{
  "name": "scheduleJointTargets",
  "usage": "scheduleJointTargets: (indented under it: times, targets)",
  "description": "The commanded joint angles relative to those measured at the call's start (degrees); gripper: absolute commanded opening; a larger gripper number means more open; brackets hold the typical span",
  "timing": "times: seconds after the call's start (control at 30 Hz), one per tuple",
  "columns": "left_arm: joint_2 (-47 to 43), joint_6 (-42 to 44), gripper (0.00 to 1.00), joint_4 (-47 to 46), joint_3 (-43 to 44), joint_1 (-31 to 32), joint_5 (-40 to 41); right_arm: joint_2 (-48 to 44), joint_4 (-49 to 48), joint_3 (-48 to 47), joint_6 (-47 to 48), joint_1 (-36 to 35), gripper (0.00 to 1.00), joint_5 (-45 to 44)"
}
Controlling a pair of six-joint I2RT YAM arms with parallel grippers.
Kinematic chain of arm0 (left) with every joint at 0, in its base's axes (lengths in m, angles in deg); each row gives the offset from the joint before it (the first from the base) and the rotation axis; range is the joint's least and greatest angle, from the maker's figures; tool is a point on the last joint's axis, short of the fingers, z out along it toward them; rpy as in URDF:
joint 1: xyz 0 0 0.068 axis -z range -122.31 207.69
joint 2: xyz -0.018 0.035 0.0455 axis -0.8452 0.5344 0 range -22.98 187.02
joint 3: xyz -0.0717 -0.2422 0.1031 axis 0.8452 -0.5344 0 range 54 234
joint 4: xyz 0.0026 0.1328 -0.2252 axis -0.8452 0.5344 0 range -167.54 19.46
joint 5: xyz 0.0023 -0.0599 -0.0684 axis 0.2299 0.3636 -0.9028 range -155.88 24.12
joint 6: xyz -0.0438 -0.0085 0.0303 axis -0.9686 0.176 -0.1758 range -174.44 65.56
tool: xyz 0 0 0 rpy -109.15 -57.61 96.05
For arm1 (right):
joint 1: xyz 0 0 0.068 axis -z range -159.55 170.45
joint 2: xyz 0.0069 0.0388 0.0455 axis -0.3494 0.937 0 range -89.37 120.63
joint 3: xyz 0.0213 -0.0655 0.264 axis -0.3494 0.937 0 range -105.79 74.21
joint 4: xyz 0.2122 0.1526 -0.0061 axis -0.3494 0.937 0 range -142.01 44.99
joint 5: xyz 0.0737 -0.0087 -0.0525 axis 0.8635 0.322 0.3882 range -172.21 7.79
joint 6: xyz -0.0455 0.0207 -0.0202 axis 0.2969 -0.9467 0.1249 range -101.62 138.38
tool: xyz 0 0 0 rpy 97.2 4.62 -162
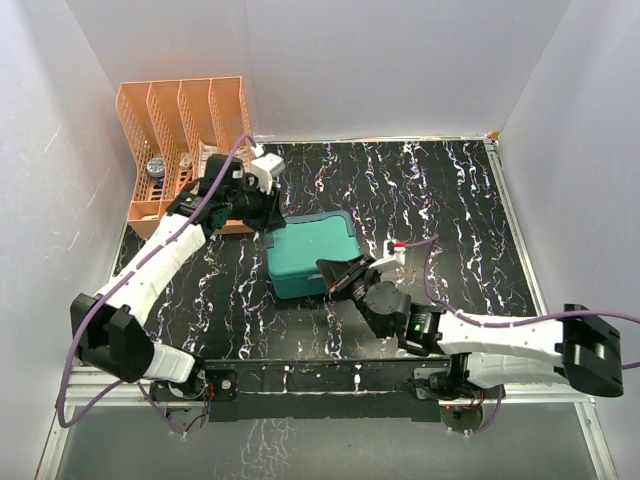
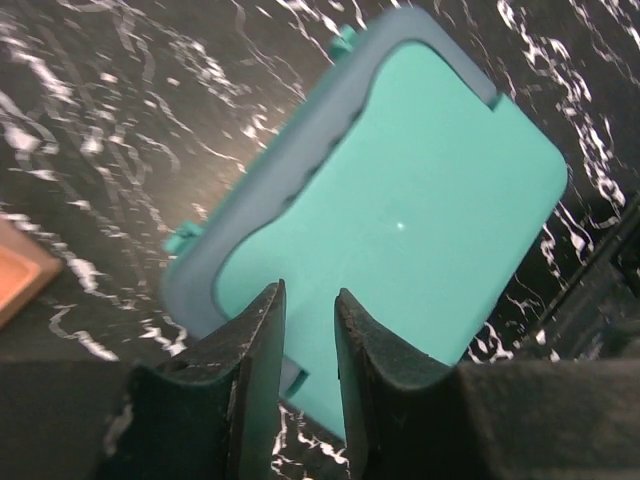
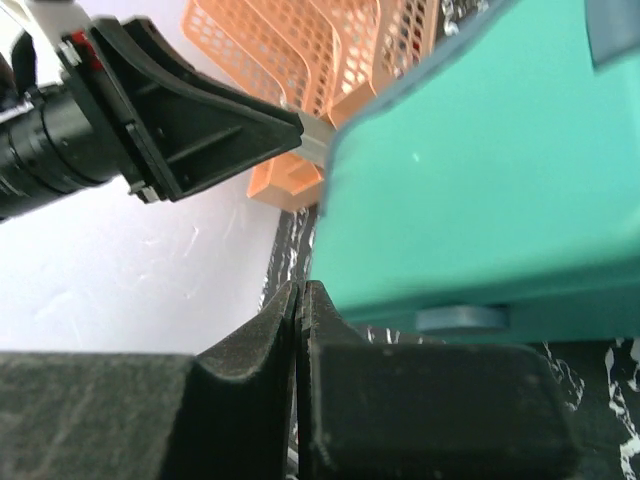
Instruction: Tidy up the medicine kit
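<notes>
Teal-green and shut, the medicine kit (image 1: 310, 255) sat near the middle of the black, white-veined table (image 1: 450, 200), its lid (image 2: 420, 220) down over a darker rim (image 2: 290, 160). Both arms had their ends at it from opposite sides.

The left gripper (image 2: 308, 305) was at the kit's far-left corner, on the side nearest the orange rack (image 1: 185, 130) by the back wall. Its two fingers (image 2: 255, 370) were drawn close, with only a thin slot between them. From where I stood they hovered above the kit, not touching it.

The right gripper (image 3: 301, 295) was raised at the kit's near-right edge. Its pads were pressed flat together with nothing caught between them, and the box wall was just beside them. From that angle a small flat latch (image 3: 460, 318) showed on the side of the box.
</notes>
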Motion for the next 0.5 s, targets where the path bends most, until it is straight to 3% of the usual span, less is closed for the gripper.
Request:
scheduleJointTargets:
  times: [0.0,0.23,0.47]
  targets:
    - [-6.6,-1.3,0.28,1.9,4.9,-2.5,8.3,-6.3,11.3,-7.2,7.8,0.2,0.0,-7.2]
    - [-9.4,-0.7,0.35,0.0,-3.2,-11.4,14.7,-10.8,34.0,-16.0,14.6,10.5,0.0,-9.3]
    - [-4.1,-2.8,0.33,-1.8,-8.6,-16.4,13.4,-9.2,39.6,-16.7,20.8,22.2,0.0,-4.9]
